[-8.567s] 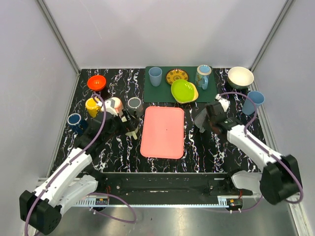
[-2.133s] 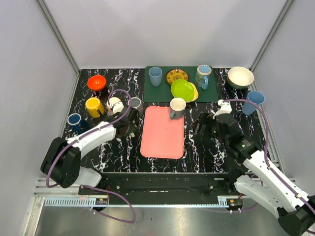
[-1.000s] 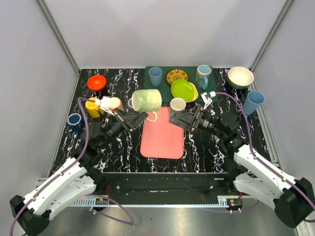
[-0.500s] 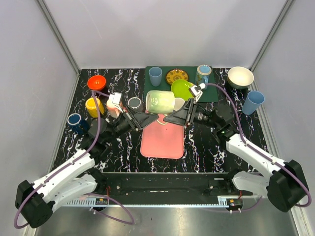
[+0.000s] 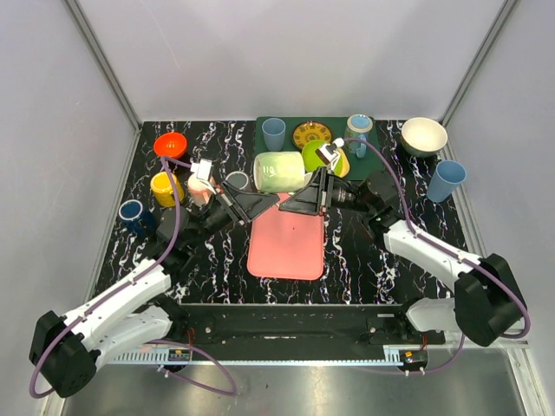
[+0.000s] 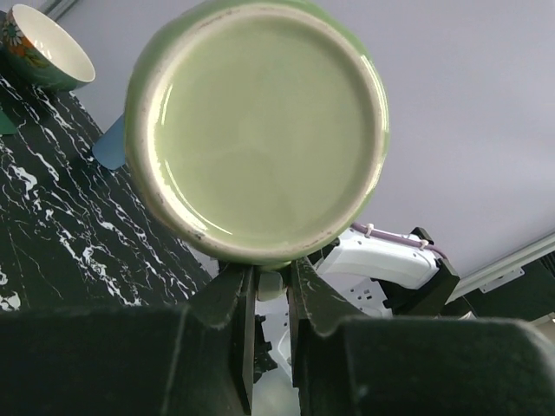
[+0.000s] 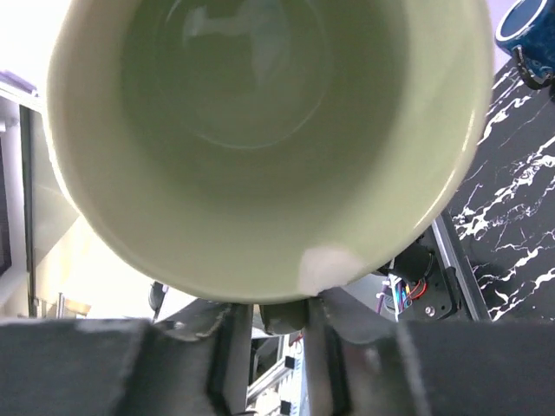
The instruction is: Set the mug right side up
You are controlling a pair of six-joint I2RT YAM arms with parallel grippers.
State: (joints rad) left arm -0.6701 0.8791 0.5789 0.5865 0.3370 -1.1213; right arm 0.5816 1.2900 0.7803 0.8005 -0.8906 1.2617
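A pale green mug hangs on its side above the far end of the pink tray. Its base faces the left wrist camera and its open mouth faces the right one. Its handle points down. My left gripper comes in from the left and is shut on that handle. From the right, my right gripper has its fingers closed against the same handle. Both grippers meet under the mug.
A green mat at the back holds a blue cup, a patterned plate and a lime bowl. A red bowl, yellow mug and dark blue cup stand left. A white bowl and blue cup stand right.
The left gripper carried the mug right and slightly up over the tray. The right gripper came in from the right, wide open, and closed on the handle.
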